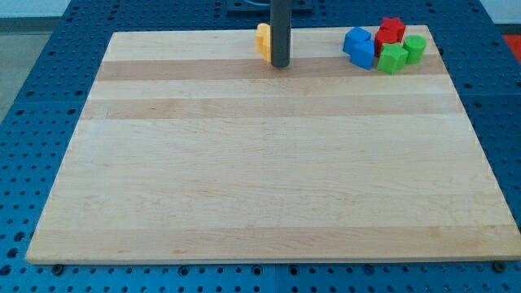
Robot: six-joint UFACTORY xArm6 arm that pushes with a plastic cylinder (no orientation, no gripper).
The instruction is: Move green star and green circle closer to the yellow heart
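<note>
Green star: the green star (pixel 392 59) sits near the board's top right corner, in a tight cluster of blocks, well apart from my tip.
My tip: my tip (pixel 280 65) rests on the board near the top edge, just to the view's right of the yellow blocks; it has no jaws and holds nothing.
Arm pose: the dark rod (pixel 280 28) stands upright, running straight up out of the view's top.
Yellow blocks: two yellow blocks (pixel 263 41), partly hidden behind the rod, so the heart shape cannot be confirmed; touching or just beside the rod.
Green circle: the green circle (pixel 415 48) lies just right of the star, at the cluster's right end.
Green count: two.
Blue blocks: two blue blocks (pixel 359 46), pressed together, just left of the star; shapes unclear.
Red blocks: red blocks (pixel 391 32), seemingly two, just above the star.
Board: one pale wooden board (pixel 269 179) on a blue perforated table (pixel 49 41).
</note>
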